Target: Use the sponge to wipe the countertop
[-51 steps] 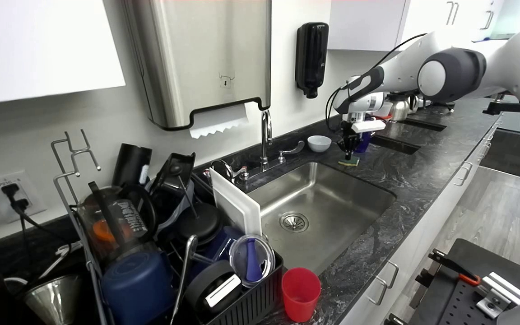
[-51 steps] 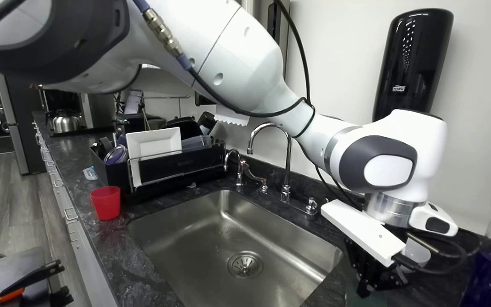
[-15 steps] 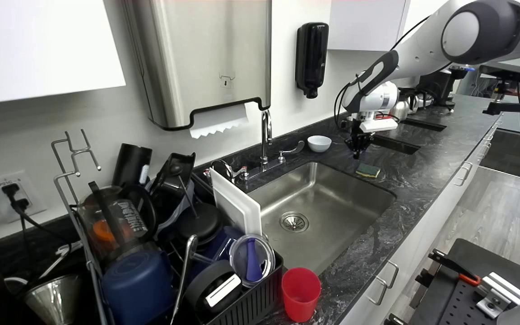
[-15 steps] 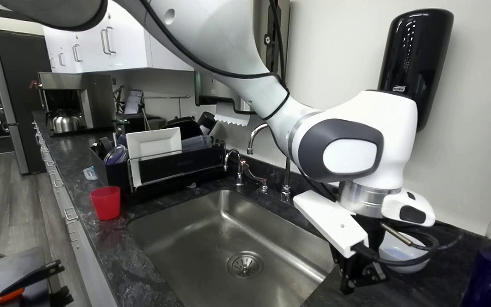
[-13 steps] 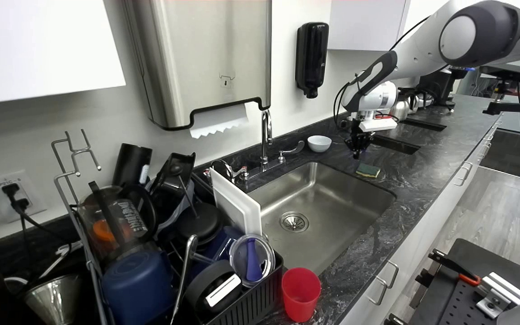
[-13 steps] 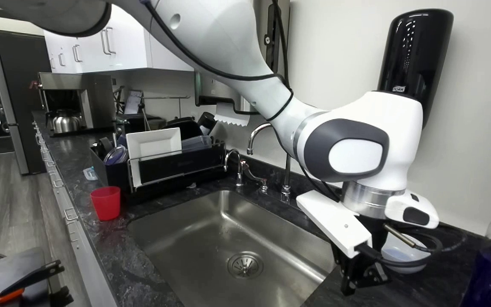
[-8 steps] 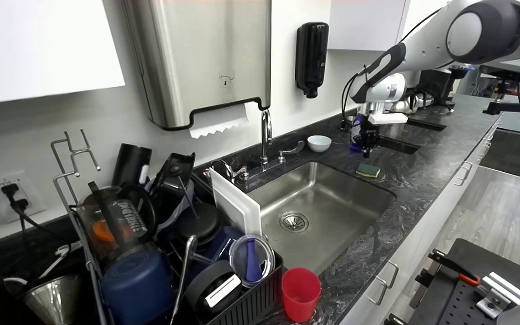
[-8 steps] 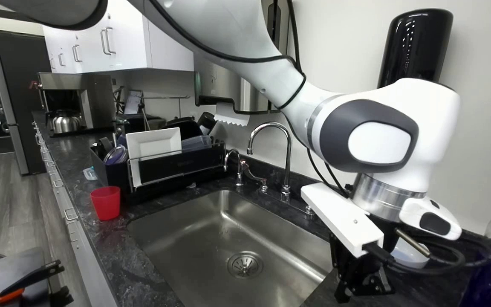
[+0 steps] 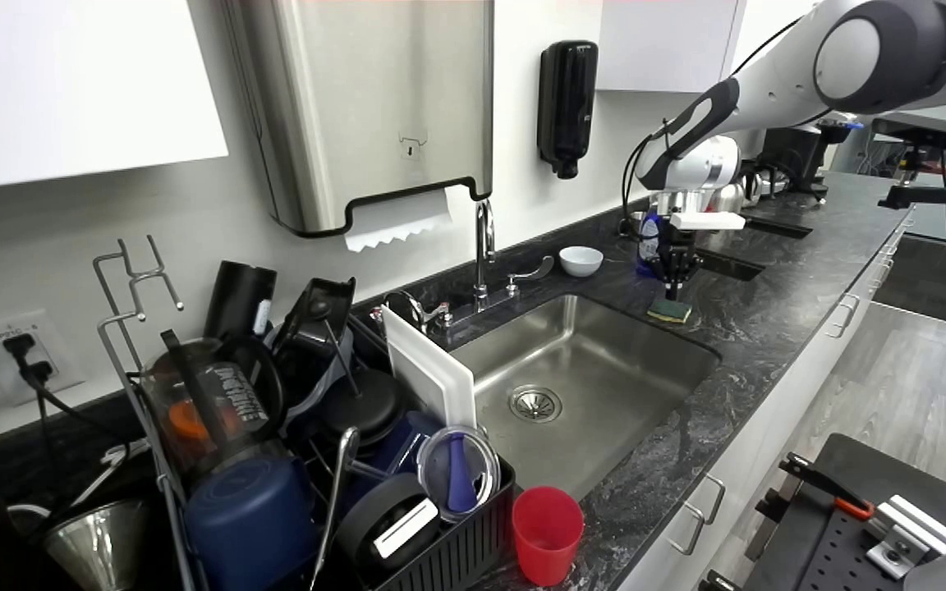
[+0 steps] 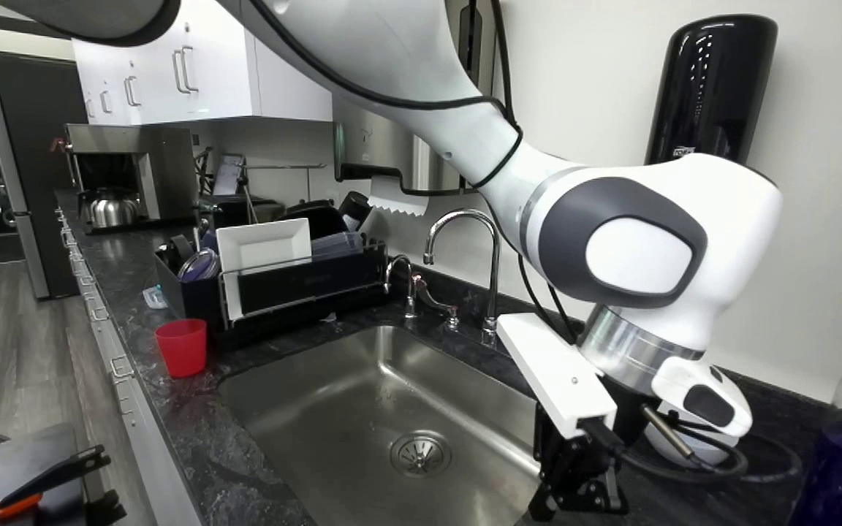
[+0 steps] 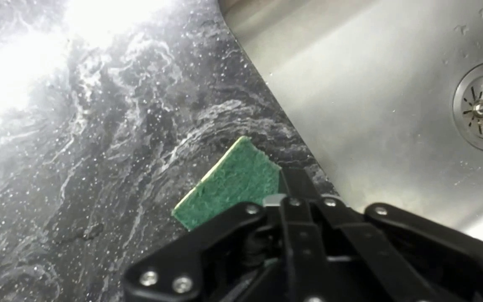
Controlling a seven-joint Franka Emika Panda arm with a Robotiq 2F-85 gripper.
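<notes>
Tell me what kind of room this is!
Probably a kitchen, maybe one that lots of people share: I can see a steel sink, a packed dish rack and a big paper towel dispenser.

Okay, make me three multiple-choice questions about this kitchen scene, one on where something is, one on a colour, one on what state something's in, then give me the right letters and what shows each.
1. Where is the sponge?
A. inside the white bowl
B. on the countertop beside the sink
C. on the floor

2. What colour is the cup near the dish rack?
A. yellow
B. green
C. red

3. How do the jaws of the gripper stand?
A. shut
B. spread wide open
C. clamped on the cup

1: B, the wrist view shows it on the dark speckled surface near the sink's edge.
2: C, it is red in both exterior views.
3: A, in the wrist view the fingers are together.
</notes>
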